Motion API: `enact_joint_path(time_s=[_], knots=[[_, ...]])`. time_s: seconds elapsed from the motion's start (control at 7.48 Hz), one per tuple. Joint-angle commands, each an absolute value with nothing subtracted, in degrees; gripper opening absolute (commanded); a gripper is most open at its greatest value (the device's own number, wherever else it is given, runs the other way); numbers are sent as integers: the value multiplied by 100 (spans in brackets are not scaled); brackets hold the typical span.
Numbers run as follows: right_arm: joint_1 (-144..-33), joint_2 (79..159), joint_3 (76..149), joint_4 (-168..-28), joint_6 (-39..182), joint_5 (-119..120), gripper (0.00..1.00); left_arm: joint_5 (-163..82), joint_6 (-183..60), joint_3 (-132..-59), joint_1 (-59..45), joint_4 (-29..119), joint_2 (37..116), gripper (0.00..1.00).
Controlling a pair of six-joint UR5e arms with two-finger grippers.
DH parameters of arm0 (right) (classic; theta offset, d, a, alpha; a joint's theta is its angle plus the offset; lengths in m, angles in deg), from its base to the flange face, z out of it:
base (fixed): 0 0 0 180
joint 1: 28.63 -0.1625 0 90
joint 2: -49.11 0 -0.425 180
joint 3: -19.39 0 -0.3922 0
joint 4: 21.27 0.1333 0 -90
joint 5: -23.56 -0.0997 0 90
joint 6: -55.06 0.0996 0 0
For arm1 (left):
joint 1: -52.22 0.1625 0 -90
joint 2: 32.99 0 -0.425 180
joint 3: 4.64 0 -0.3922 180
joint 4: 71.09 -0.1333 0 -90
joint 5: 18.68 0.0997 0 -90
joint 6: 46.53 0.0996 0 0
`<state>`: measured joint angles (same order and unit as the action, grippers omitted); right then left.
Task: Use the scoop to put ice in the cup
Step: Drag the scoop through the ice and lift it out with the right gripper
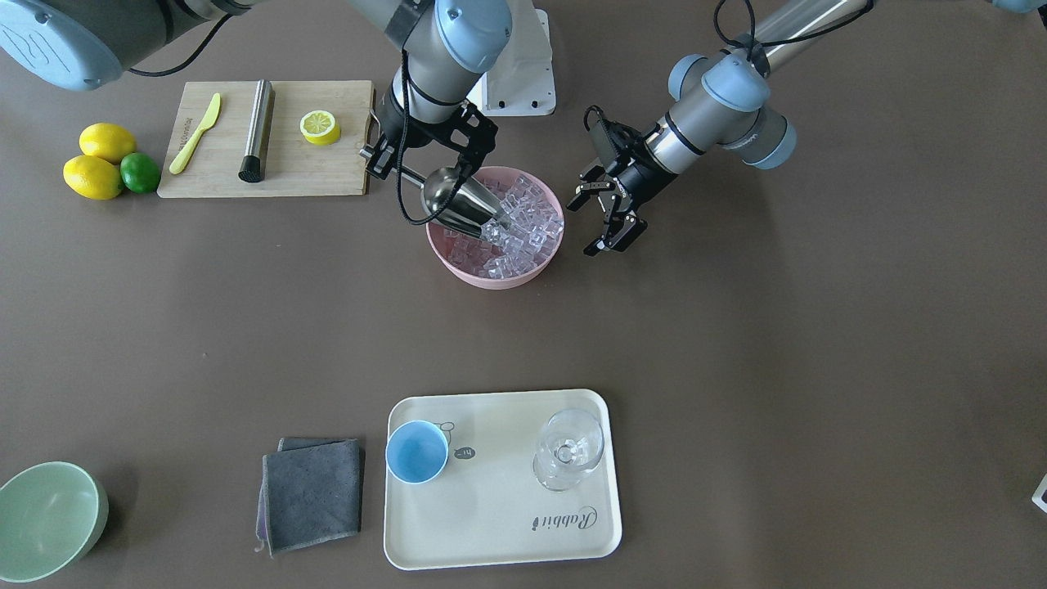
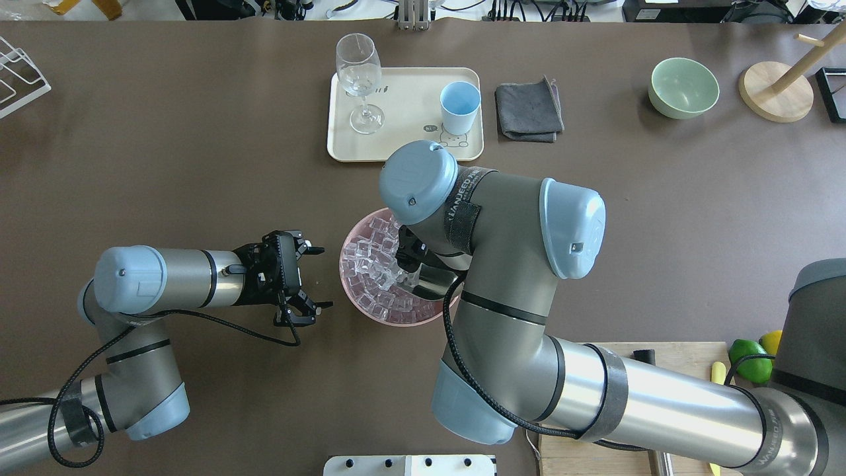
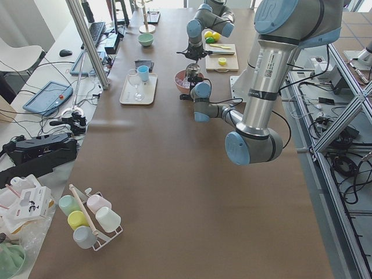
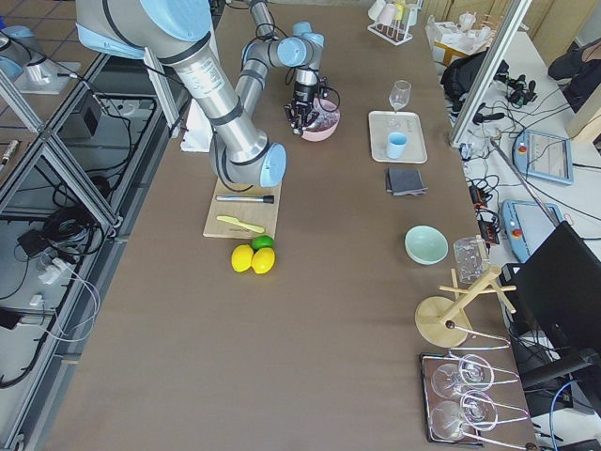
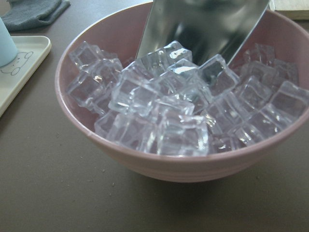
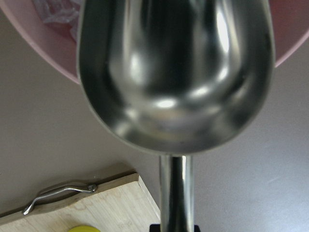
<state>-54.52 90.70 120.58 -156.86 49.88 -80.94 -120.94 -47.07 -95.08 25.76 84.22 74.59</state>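
On a brown table [image 1: 736, 368], the right gripper [image 1: 391, 164] clamps the steel scoop [image 1: 458, 200] by its handle, trough tipped into the ice cubes [image 1: 523, 229] to load. The left gripper [image 2: 322, 277] hangs spread beside the pink bowl [image 1: 491, 282]. Near the operators' edge, the empty light-blue cup [image 1: 417, 451] stands on a tray [image 1: 507, 523] marked "Rabbit".

Robotics lab, long brown bench [image 3: 168, 192], aluminium post [image 3: 88, 43] at its operators' edge, teach pendant [image 3: 49, 96] and cables [image 4: 61, 225] beyond it.
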Motion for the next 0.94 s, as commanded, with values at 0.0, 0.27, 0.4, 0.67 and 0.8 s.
enact_joint_path(time_s=[0.0,0.27,0.4,0.67,0.8], knots=[[-5447,9252,12221,-15329,4952,-8121,0,-12098,-4706,-9508,2585,8422,7459,99],[-5447,9383,12502,-15320,4935,-8112,0,-12098,-4706,-9508,2576,8422,7459,99],[-5447,9637,12808,-15128,4874,-8112,0,-12098,-4715,-9508,2576,8422,7459,99],[-5456,9990,12943,-14470,4873,-8147,0,-12090,-4715,-9508,2576,8422,7459,99],[-5456,10034,13030,-14389,4873,-8147,0,-12098,-4706,-9508,2576,8422,7459,99]])
